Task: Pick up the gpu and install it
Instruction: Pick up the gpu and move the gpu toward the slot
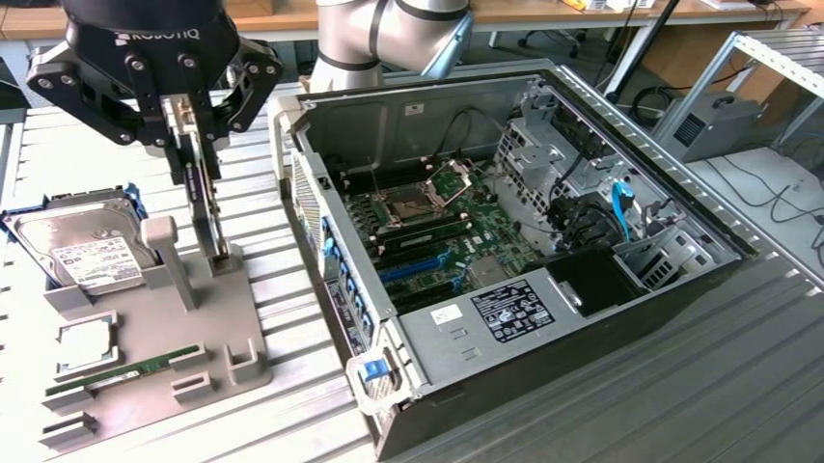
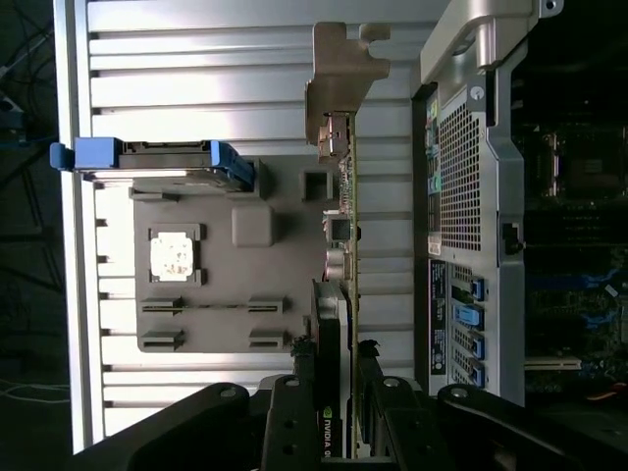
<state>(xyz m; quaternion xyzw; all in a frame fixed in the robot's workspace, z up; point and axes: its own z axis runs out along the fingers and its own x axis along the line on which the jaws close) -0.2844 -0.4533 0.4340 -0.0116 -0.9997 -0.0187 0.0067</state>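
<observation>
In the exterior view, the gripper (image 1: pixel 196 164) is closed on the top of the gpu (image 1: pixel 212 217), which stands upright at the tray (image 1: pixel 154 357) edge nearest the case (image 1: pixel 515 318). In the wrist view, the gripper (image 2: pixel 336 353) pinches the gpu (image 2: pixel 332 314) edge-on, and its bracket (image 2: pixel 343 69) lies beyond the tray (image 2: pixel 211 329).

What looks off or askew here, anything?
Nothing stands out. The gpu stands upright at the tray, gripped by the end effector. The drive, CPU and memory stick sit in their pockets. The case lies open.
</observation>
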